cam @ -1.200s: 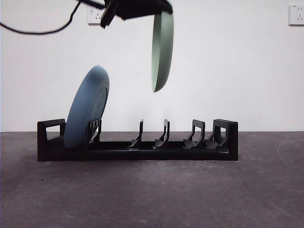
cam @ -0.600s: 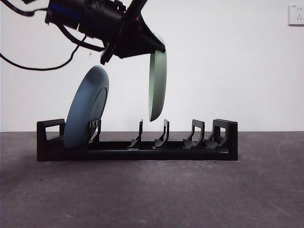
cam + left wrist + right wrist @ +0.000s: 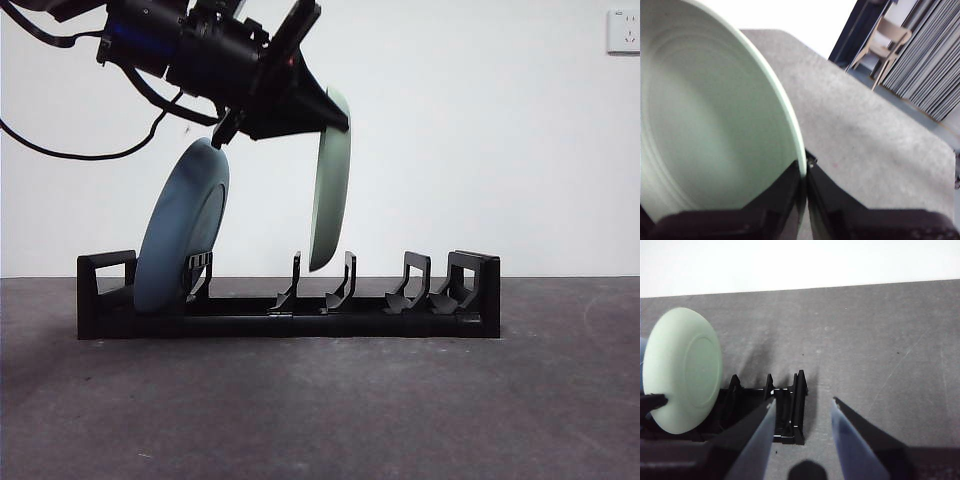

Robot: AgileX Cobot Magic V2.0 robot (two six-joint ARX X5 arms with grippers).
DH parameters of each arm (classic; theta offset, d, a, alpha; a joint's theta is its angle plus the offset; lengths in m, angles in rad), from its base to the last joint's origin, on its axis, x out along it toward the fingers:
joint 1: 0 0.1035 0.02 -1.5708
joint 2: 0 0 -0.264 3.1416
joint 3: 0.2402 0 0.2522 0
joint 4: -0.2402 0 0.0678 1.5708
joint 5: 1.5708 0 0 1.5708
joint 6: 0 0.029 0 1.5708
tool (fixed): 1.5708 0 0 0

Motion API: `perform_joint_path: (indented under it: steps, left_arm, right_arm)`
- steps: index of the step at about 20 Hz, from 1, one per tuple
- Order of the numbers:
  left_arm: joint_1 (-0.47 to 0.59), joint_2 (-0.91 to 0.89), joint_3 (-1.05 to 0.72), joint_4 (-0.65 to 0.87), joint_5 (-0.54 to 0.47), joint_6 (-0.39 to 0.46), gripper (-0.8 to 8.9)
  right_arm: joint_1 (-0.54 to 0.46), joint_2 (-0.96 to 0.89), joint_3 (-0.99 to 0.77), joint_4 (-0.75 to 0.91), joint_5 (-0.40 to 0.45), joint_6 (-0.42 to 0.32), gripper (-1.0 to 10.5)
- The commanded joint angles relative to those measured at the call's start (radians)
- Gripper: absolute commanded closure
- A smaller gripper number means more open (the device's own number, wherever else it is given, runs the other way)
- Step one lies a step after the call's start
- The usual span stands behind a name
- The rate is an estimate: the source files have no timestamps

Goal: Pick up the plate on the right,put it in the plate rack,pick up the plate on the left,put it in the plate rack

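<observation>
Left tool (image 3: 805, 175) clamps green plate (image 3: 710, 130) rim (right tool (image 3: 802, 412) spread, empty)

- The plate rack (image 3: 290, 300): long, low, black, lying crosswise on the table.
- Blue plate (image 3: 182, 228): standing in the rack's left end, leaning right.
- Pale green plate (image 3: 329, 185): edge-on, nearly upright, hanging over the rack's middle prongs.
</observation>
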State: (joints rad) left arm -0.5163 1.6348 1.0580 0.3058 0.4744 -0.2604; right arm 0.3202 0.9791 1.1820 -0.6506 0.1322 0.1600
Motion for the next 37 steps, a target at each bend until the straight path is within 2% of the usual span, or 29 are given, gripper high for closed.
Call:
perform_joint_path:
  steps: [1, 10, 16, 21, 24, 26, 28, 31, 35, 37]
  left_arm:
    - [0.001, 0.018, -0.002, 0.001, 0.002, 0.053, 8.23]
    - [0.001, 0.088, -0.002, -0.016, -0.002, 0.056, 8.22]
    - [0.001, 0.092, -0.002, -0.052, -0.001, 0.089, 8.07]
    - [-0.003, 0.089, -0.002, -0.122, 0.009, 0.09, 5.54]
    - [-0.013, 0.07, -0.002, -0.187, 0.026, 0.133, 5.52]
    - [-0.019, 0.043, -0.002, -0.233, 0.021, 0.195, 5.52]
    - [-0.033, 0.002, -0.002, -0.282, -0.027, 0.236, 5.52]
    - [-0.055, -0.084, -0.002, -0.36, -0.113, 0.29, 5.52]
    - [-0.079, -0.225, -0.002, -0.446, -0.224, 0.318, 5.53]
    - [-0.085, -0.361, -0.002, -0.505, -0.317, 0.317, 5.55]
  right_arm:
    - [0.0, 0.005, -0.001, 0.006, 0.0, -0.004, 7.6]
    - [0.0, 0.007, -0.001, 0.006, -0.001, -0.004, 7.6]
    - [0.0, 0.008, -0.001, 0.005, -0.001, -0.004, 7.6]
    - [0.001, 0.008, -0.001, -0.007, -0.002, -0.003, 7.6]
    - [0.001, 0.009, -0.001, -0.018, -0.002, -0.005, 7.6]
    - [0.001, 0.009, -0.001, -0.022, -0.003, -0.008, 7.6]
    - [0.002, 0.009, -0.001, -0.03, -0.023, -0.033, 7.6]
    - [0.002, 0.009, -0.001, -0.044, -0.1, -0.058, 7.6]
    - [0.002, 0.009, -0.001, -0.086, -0.138, -0.097, 7.6]
    - [0.002, 0.009, -0.001, -0.149, -0.165, -0.148, 7.6]
